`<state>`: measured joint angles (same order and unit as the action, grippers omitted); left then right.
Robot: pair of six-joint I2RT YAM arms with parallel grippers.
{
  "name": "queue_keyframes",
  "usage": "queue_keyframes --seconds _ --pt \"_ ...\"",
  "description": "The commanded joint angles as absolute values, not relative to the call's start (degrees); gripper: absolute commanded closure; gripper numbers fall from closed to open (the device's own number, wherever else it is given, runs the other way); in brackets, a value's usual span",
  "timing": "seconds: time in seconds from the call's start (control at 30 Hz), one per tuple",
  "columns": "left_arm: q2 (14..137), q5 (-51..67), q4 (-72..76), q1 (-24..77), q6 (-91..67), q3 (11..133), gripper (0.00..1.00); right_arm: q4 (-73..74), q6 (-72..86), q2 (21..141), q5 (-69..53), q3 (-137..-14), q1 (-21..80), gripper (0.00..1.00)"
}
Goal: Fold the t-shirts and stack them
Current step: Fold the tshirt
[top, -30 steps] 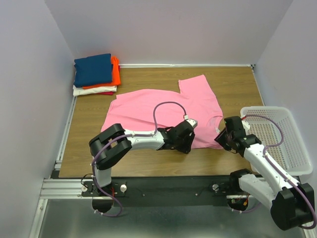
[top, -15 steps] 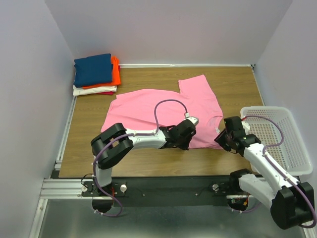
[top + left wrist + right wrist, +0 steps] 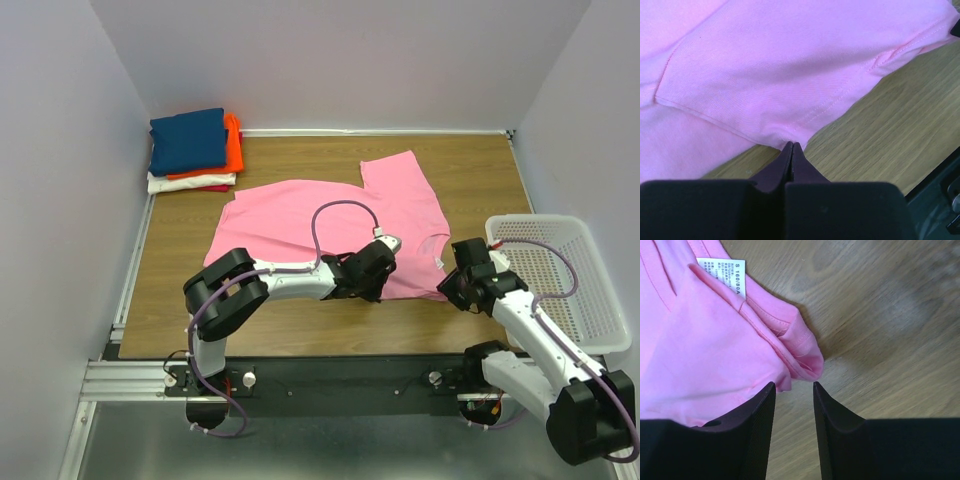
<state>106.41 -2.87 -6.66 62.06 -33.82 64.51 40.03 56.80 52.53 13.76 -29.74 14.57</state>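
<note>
The wooden table [image 3: 180, 260] is carrying everything, and the biggest thing on it is the pink t-shirt [image 3: 300, 215], which is lying spread out and unfolded across the middle, one sleeve reaching toward the far edge. To the right, the white mesh basket [image 3: 530, 220] is sitting partly off the table's side, and no cloth is showing inside it. In the far left corner the folded stack [image 3: 190, 150] is waiting, with navy on top, then orange, white and red. So the task is looking well advanced: four shirts are lying folded and piled, while the pink one is needing every fold and then a trip to the pile.

The left gripper [image 3: 792, 149] is lying low at the shirt's near hem, its jaws pressed fully together. The cloth is puckering right at the tips, so it is apparently nipping the hem edge. The right gripper [image 3: 793, 387] is hovering with jaws about half apart just short of the bunched corner beside the collar, near the size label [image 3: 722, 271] — holding nothing and not yet closing on the fabric.
</note>
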Motion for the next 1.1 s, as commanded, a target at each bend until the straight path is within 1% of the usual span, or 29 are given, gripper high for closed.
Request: queue_keyframes --seconds 0.0,0.1,0.17,0.2,0.37,0.5,0.53,0.67,0.73,0.93,1.07 --pt "104.4 -4.0 -7.5 62.2 -33.3 65.8 1.00 41.8 58.7 53.9 16.6 -31.6 14.9 0.58" --pt "104.2 -4.0 -7.4 62.1 -33.2 65.8 1.00 41.2 58.4 56.6 16.4 -33.0 14.9 0.60" --pt "104.1 -4.0 -7.6 62.1 -33.2 65.9 1.00 40.9 58.4 57.3 15.8 -33.6 14.9 0.60" --pt "103.9 -4.1 -7.6 62.1 -33.1 65.8 1.00 40.6 58.3 57.5 15.5 -33.9 14.9 0.63" --pt "103.5 -4.3 -7.8 62.0 -33.0 65.8 1.00 39.3 58.3 58.1 15.0 -33.7 14.9 0.65" --pt "103.4 -4.3 -7.9 61.7 -33.0 65.9 1.00 38.3 58.0 59.4 14.2 -33.5 14.9 0.78" --pt "103.4 -4.3 -7.9 61.7 -32.9 65.9 1.00 38.1 57.9 59.6 13.9 -33.5 14.8 0.84" --pt "103.0 -4.3 -8.2 61.5 -32.7 66.0 1.00 37.6 57.2 60.2 13.4 -34.0 14.9 0.97" --pt "102.6 -4.4 -8.3 60.8 -32.3 66.3 1.00 37.5 56.6 60.5 13.6 -35.1 14.9 1.00" --pt "101.5 -3.5 -8.5 56.3 -29.8 67.0 1.00 34.4 51.4 62.6 14.6 -41.6 14.9 1.00" --pt "102.5 -2.8 -8.5 51.6 -28.2 70.0 1.00 30.9 48.5 68.9 15.8 -46.7 14.9 1.00"
